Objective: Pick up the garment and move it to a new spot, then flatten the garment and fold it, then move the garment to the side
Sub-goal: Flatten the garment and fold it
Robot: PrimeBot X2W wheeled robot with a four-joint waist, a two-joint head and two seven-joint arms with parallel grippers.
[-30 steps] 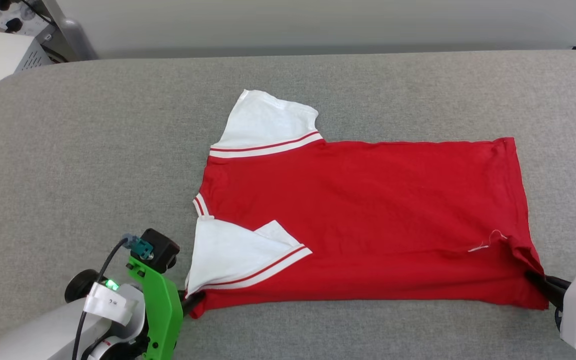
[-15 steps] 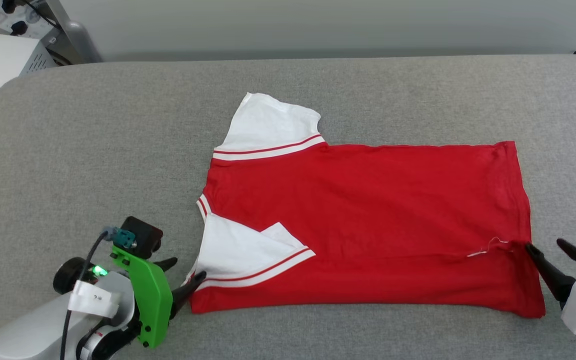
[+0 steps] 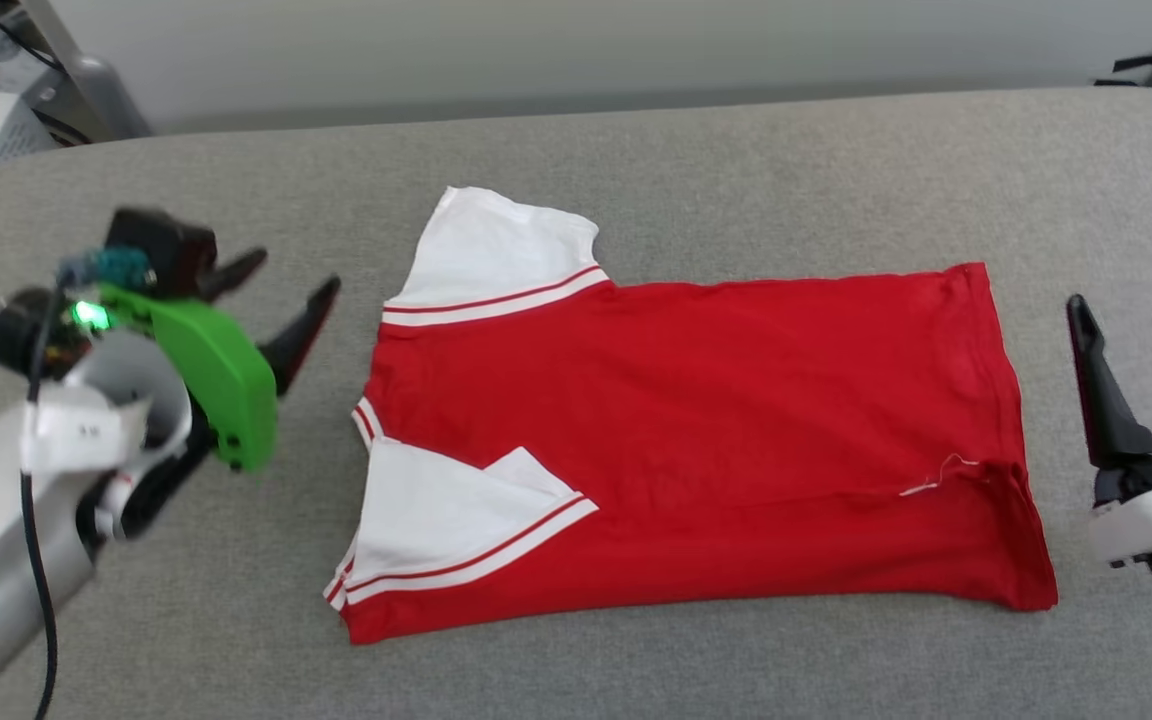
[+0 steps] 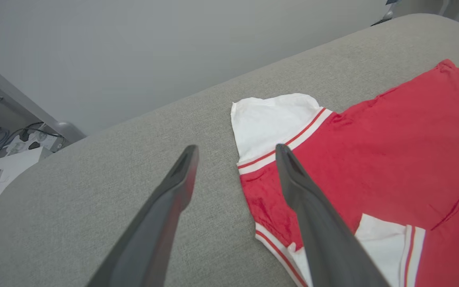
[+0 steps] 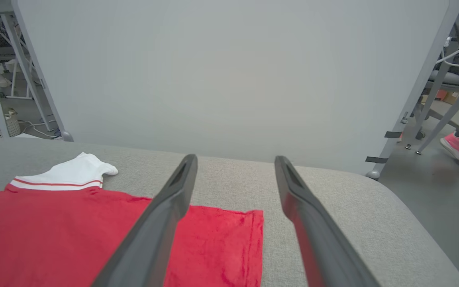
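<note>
left gripper [image 3: 294,270] at 9 o'clock and right gripper [image 3: 1121,295] at 3 have let go of the garment [image 3: 696,420], jaws wide open and empty; it lies flat at the centre of the tabletop [image 3: 636,150], 6 o'clock sleeve [image 3: 436,510] tucked in, so folding likely next.

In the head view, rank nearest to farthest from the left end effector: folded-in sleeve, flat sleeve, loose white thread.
1. Flat sleeve, far side, beside left end effector.
2. Folded-in sleeve, near side.
3. Loose white thread, hem end.
</note>
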